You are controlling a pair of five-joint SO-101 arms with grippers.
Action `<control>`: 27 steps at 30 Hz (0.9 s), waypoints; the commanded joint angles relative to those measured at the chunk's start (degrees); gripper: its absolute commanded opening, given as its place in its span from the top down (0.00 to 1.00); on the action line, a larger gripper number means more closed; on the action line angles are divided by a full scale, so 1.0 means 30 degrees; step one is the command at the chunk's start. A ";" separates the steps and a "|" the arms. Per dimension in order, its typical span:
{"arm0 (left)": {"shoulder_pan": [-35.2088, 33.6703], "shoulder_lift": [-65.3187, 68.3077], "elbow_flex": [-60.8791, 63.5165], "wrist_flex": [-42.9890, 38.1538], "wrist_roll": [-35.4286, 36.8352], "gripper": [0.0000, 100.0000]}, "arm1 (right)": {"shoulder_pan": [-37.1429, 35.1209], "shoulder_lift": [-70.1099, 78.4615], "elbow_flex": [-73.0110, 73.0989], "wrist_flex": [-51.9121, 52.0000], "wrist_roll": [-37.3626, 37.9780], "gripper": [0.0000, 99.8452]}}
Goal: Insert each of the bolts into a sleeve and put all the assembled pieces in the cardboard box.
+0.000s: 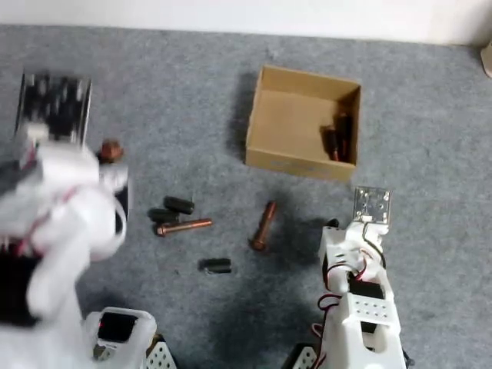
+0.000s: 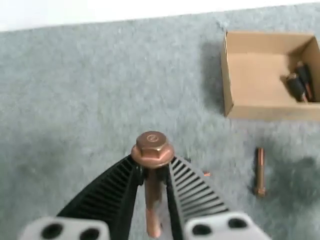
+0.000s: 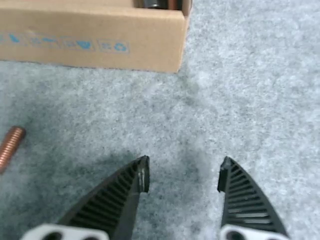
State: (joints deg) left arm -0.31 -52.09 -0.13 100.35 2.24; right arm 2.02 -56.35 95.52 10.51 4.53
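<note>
My left gripper (image 2: 154,167) is shut on a copper bolt (image 2: 152,152), held above the grey carpet with its hex head toward the camera; in the high view that bolt head (image 1: 111,151) shows at the left beside the raised arm. Two more copper bolts (image 1: 183,226) (image 1: 263,225) lie on the carpet, with black sleeves (image 1: 178,205) (image 1: 216,266) near them. The cardboard box (image 1: 292,127) holds assembled pieces (image 1: 340,138) in its right corner. My right gripper (image 3: 182,175) stands open over bare carpet, just in front of the box wall (image 3: 90,37).
Grey carpet covers the whole table. A white wall runs along the far edge. The right arm's base (image 1: 361,315) is at the front right, and the left arm's body (image 1: 54,231) fills the left side.
</note>
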 commanded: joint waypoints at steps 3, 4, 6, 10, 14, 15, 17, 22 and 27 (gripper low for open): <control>0.0308 -0.5377 0.7018 -0.1319 -0.0088 0.99 | 0.0249 -0.0190 0.1275 -0.0454 -0.0029 0.79; 0.0308 -0.6256 0.8249 -0.1846 -0.0088 0.99 | 0.0249 -0.0190 0.1275 -0.0454 -0.0029 0.79; 0.0308 -0.8044 1.0564 -0.3048 -0.0088 0.99 | 0.0249 -0.0190 0.1275 -0.0454 -0.0029 0.79; 0.0308 -1.1531 1.4491 -0.5480 -0.0147 0.99 | 0.0249 -0.0190 0.1275 -0.0454 -0.0029 0.79; 0.0308 -1.3993 1.8359 -0.8000 -0.0088 0.99 | 0.0249 -0.0190 0.1275 -0.0454 -0.0029 0.79; 0.0337 -1.4403 1.9326 -0.8821 -0.0088 0.99 | 0.0249 -0.0190 0.1275 -0.0454 -0.0029 0.79; 0.0337 -1.5106 2.0996 -1.0256 -0.0059 0.99 | 0.0249 -0.0190 0.1275 -0.0454 -0.0029 0.79; 0.0308 -1.6601 2.3751 -1.2073 -0.0059 0.99 | 0.0278 -0.0190 0.1187 -0.0396 -0.0029 0.79; 0.0132 -1.7597 2.5070 -1.2103 -0.0088 0.99 | 0.2388 -0.0220 0.0806 0.0220 -0.0059 0.79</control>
State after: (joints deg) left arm -0.22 -103.87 74.24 65.80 2.24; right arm 5.63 -56.35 95.52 10.59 4.53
